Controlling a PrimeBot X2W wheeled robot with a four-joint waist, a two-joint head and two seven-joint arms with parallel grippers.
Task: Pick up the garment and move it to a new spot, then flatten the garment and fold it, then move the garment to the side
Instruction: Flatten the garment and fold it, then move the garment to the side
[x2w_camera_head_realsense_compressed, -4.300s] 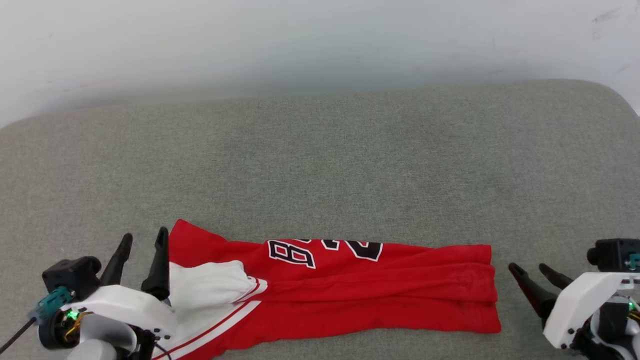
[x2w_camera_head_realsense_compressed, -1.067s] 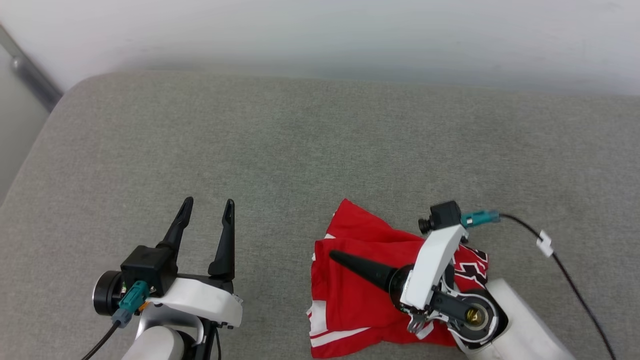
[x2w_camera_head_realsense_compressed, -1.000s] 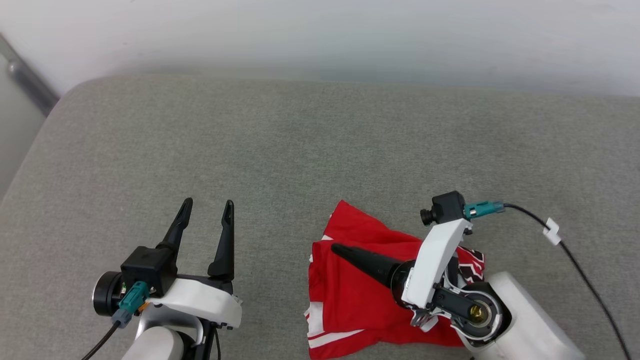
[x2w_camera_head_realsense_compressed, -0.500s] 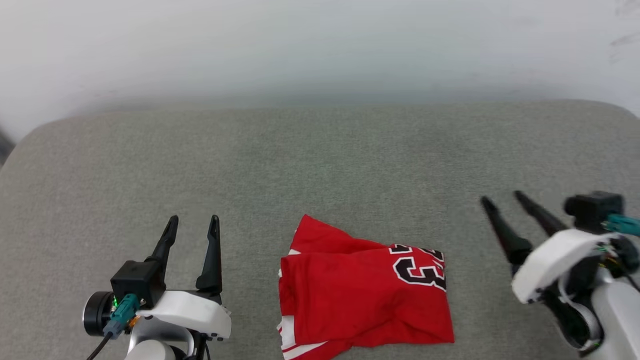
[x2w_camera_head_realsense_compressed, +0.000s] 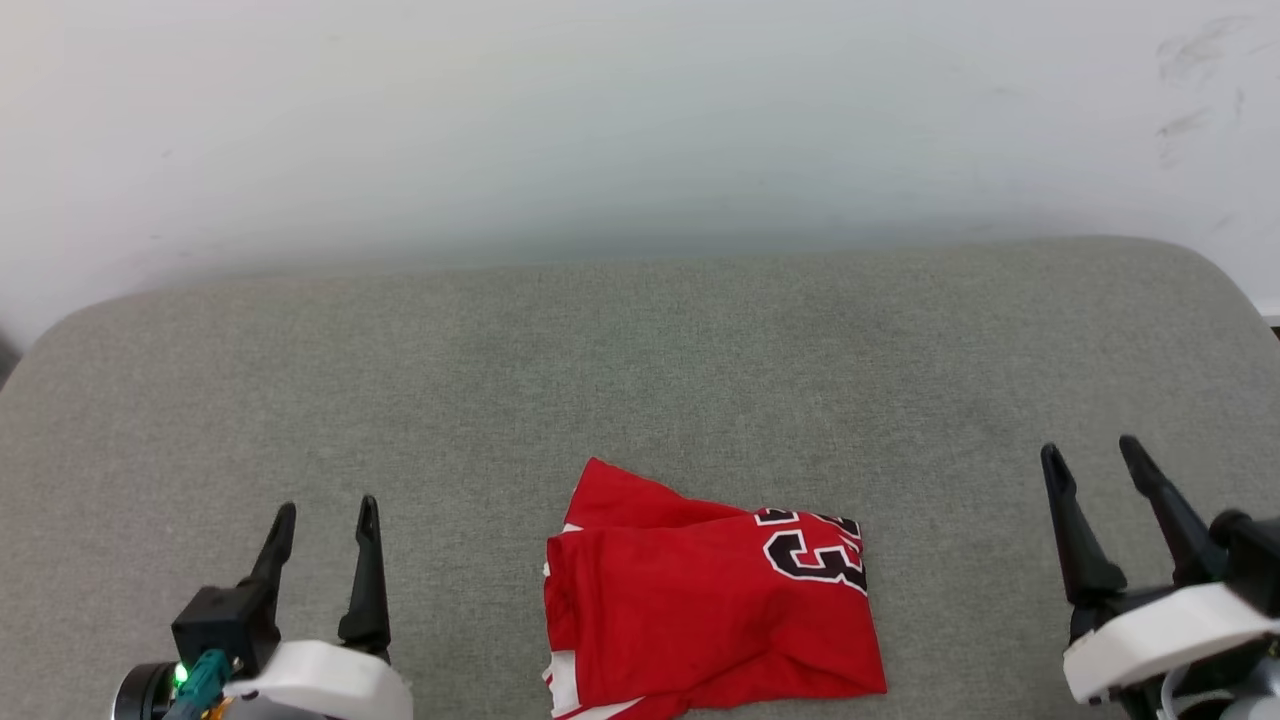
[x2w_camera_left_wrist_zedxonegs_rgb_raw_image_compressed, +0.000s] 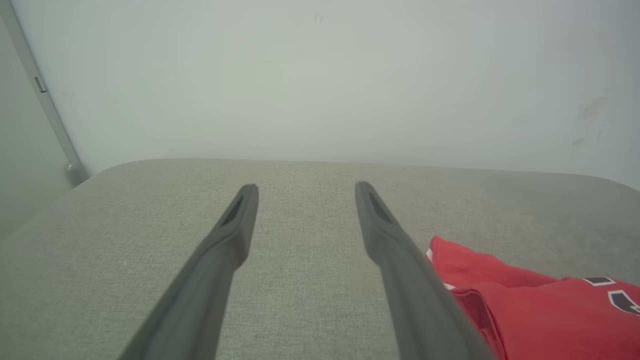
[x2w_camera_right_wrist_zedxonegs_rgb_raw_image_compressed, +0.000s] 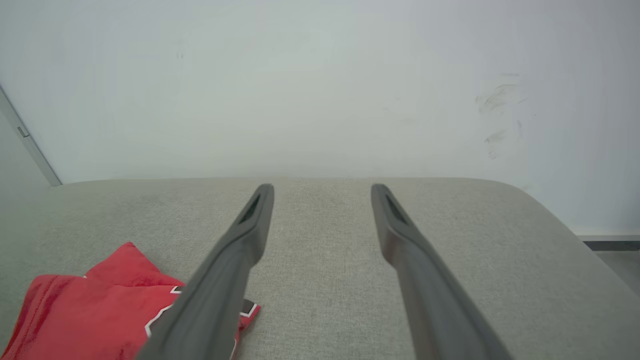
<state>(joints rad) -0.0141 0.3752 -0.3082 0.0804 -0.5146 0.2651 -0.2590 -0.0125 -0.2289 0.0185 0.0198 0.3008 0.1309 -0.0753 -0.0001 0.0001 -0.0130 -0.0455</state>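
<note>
Nearest me, I have the left tool (x2w_camera_head_realsense_compressed: 327, 508) at lower left and the right tool (x2w_camera_head_realsense_compressed: 1088, 448) at lower right. Both have fingers spread wide and hold nothing. Between them, well apart from each, the red jersey (x2w_camera_head_realsense_compressed: 700, 610) lies folded into a compact rectangle on the near part of the grey cushion (x2w_camera_head_realsense_compressed: 640, 350). Black white-outlined numerals face up at its right, and white striped trim shows at its near left corner. The cushion runs back to a pale wall (x2w_camera_head_realsense_compressed: 640, 120), scuffed at right.
</note>
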